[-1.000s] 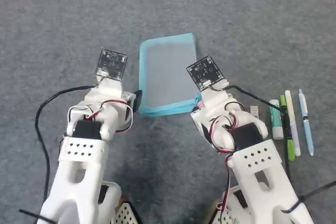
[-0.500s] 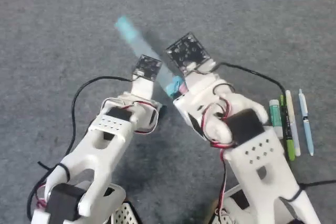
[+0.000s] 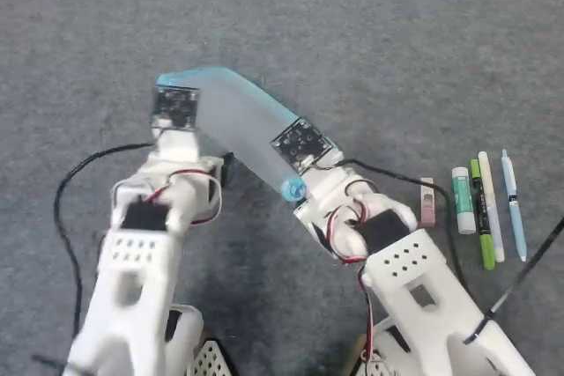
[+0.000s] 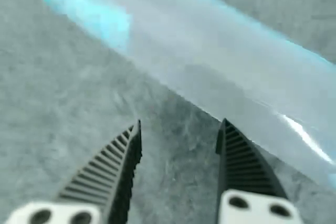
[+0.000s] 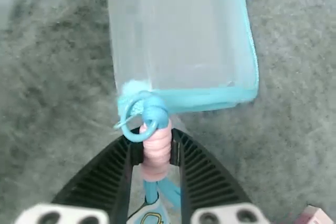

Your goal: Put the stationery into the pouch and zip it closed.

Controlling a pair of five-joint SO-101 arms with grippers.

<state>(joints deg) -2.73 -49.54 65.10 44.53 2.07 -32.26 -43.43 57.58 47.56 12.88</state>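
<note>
Right fingers clamp pouch (zip pull)

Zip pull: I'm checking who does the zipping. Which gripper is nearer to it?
Right. The right gripper is shut on the pink zip pull at the pouch's corner; the left gripper is open over the carpet, short of the pouch.

Left arm, lower left of high view: white shell, black servo, red and white wires, black cable. Right arm, lower right: same build, rows of small holes. Black circuit boards at both wrists. Left gripper: black ridged fingers, white screwed base.
</note>
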